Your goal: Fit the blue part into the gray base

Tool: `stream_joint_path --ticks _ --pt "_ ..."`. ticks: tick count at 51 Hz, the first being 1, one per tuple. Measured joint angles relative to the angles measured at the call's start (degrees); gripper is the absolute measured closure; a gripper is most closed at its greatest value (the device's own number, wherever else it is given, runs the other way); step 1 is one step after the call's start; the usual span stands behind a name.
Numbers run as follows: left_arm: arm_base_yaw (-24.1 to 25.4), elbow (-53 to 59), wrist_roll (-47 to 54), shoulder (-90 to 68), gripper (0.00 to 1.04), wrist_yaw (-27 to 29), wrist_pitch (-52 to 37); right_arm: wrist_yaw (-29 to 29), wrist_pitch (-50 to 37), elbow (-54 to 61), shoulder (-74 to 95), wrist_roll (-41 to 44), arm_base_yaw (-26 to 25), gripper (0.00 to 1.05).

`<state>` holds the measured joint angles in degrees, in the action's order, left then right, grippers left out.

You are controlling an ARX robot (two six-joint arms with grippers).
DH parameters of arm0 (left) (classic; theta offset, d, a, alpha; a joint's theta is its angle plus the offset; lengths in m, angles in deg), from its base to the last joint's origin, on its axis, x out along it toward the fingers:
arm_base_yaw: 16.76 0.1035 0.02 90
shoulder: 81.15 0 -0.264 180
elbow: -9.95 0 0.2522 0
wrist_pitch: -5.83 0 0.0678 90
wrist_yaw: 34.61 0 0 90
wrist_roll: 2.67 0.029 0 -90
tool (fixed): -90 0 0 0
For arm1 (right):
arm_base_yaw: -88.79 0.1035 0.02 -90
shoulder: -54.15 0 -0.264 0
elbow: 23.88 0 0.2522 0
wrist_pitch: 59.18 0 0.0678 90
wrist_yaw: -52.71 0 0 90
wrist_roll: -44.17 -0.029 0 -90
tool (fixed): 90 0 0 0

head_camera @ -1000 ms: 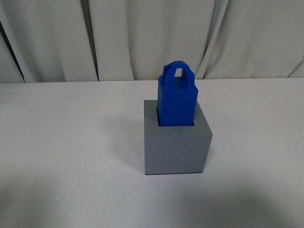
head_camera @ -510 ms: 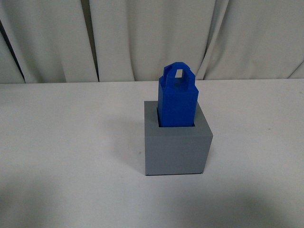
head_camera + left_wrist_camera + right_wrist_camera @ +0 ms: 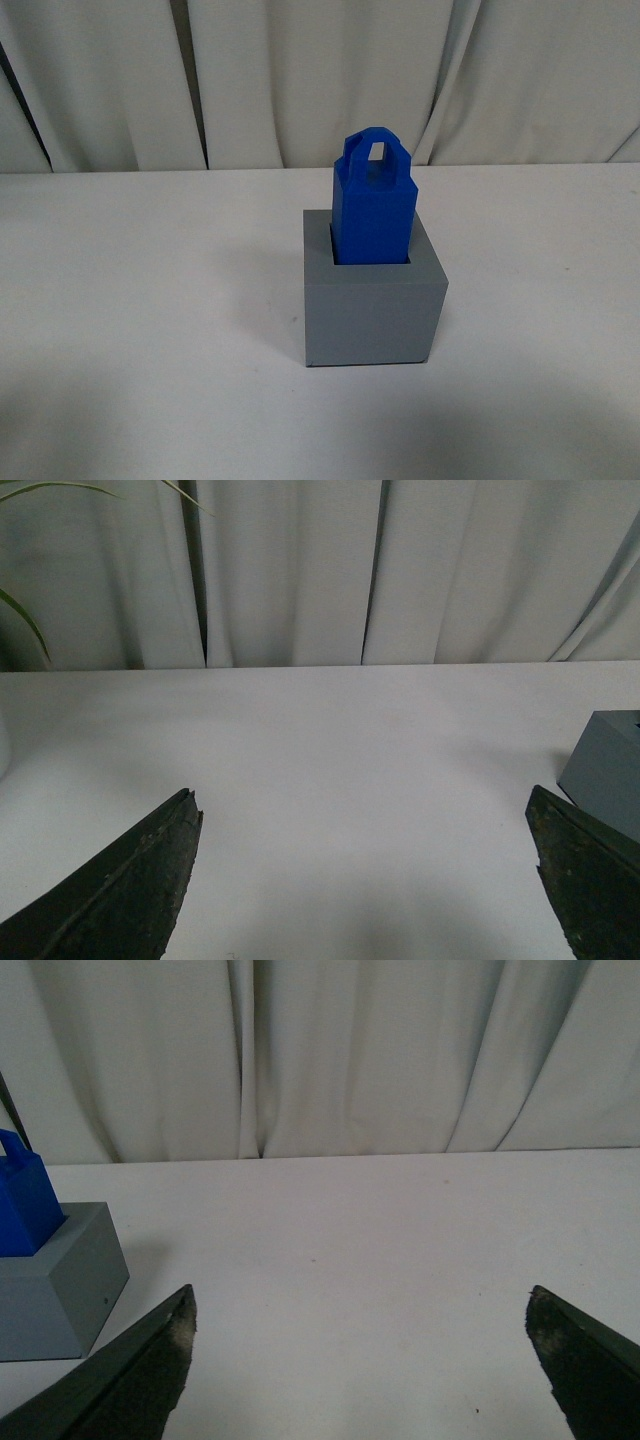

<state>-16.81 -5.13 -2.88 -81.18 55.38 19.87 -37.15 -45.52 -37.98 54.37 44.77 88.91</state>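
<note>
The blue part (image 3: 374,210) stands upright in the square recess of the gray base (image 3: 372,312) at the middle of the white table, its loop handle on top. Neither arm shows in the front view. My left gripper (image 3: 365,802) is open and empty over bare table, with a corner of the gray base (image 3: 608,772) beside one finger. My right gripper (image 3: 360,1300) is open and empty, and its view shows the gray base (image 3: 55,1285) with the blue part (image 3: 25,1208) in it off to one side.
White curtains (image 3: 320,80) hang behind the table's far edge. A green plant leaf (image 3: 20,615) shows at the edge of the left wrist view. The white table (image 3: 150,300) spreads out around the base.
</note>
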Motion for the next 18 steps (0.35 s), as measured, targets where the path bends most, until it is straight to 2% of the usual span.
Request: stream_joint_path --ticks 3,18 --pt "0.0 0.0 0.0 0.0 0.06 0.0 0.0 0.0 0.0 0.0 0.0 0.0 0.0 0.08" --pt "0.0 0.0 0.0 0.0 0.06 0.0 0.0 0.0 0.0 0.0 0.0 0.0 0.0 0.07"
